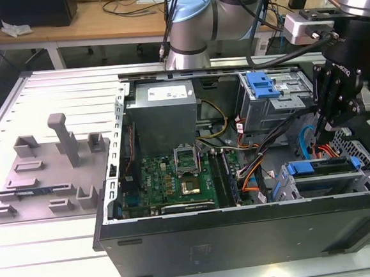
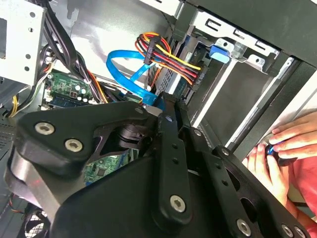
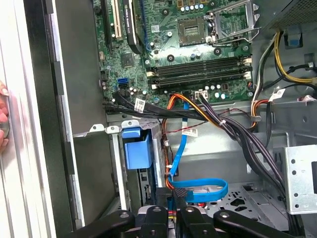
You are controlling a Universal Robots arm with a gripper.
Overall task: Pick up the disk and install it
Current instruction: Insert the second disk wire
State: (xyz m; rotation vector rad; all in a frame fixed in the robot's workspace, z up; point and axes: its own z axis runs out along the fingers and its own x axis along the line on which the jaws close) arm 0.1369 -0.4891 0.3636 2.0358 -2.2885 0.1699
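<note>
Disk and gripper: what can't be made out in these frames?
Disk: exterior view, the cage walls hide its body; how deep it sits is unclear.
Gripper: exterior view, its tip is lost against dark cables; contact with anything is unclear.
Hand: second wrist view, cut off by the picture edge; what it touches is unclear.

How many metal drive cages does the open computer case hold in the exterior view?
2. One drive cage sits at the case's far side, a blue latch on top; the other cage sits at its near side, toward the exterior view's right. The arm may hide more.
</note>
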